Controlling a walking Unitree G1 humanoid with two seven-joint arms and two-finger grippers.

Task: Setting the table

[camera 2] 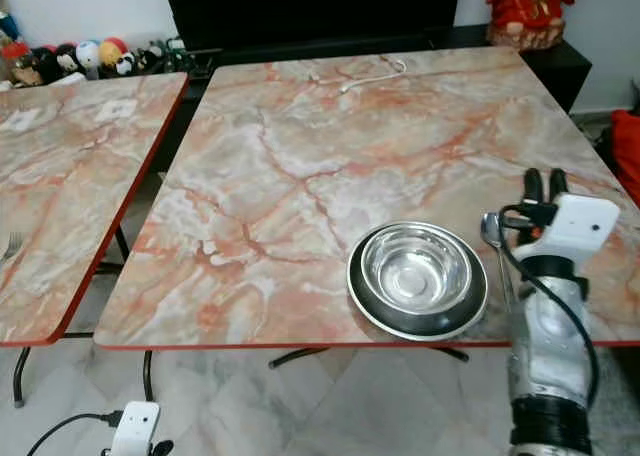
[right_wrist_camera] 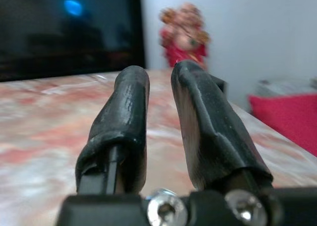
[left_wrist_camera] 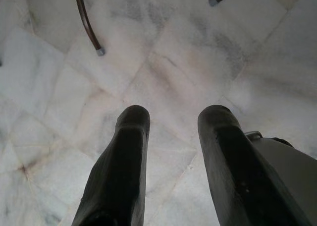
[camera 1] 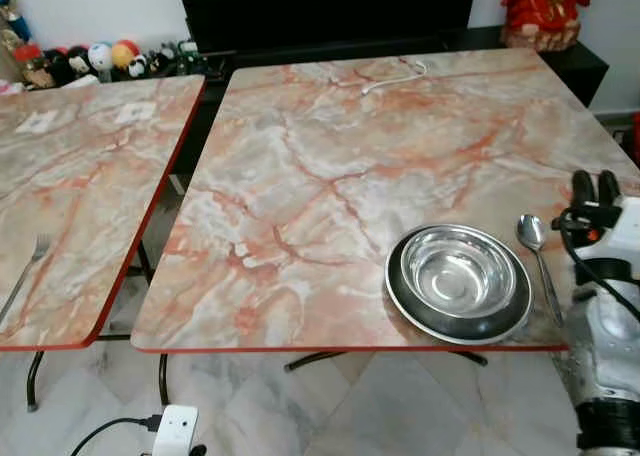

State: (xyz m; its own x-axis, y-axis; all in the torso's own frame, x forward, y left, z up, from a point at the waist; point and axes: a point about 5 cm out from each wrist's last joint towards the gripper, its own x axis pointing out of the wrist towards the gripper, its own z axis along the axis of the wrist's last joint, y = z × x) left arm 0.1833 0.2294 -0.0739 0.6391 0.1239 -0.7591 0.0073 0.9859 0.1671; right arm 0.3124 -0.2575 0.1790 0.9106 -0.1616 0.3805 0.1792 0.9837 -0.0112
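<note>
One shiny steel bowl in a dark round plate, near marble table edge.
Silver spoon lies just beside the plate; right gripper above it, fingers slightly parted, empty; left gripper released over floor.

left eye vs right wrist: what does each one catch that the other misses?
Left eye alone: the steel bowl on its dark plate, the spoon beside them, a fork on the second table, a white cable, the toy row.
Right wrist alone: the right gripper close up, jaws slightly parted and empty, and a red cushion.
Shared: the marble table, dark TV, red figurine.
</note>
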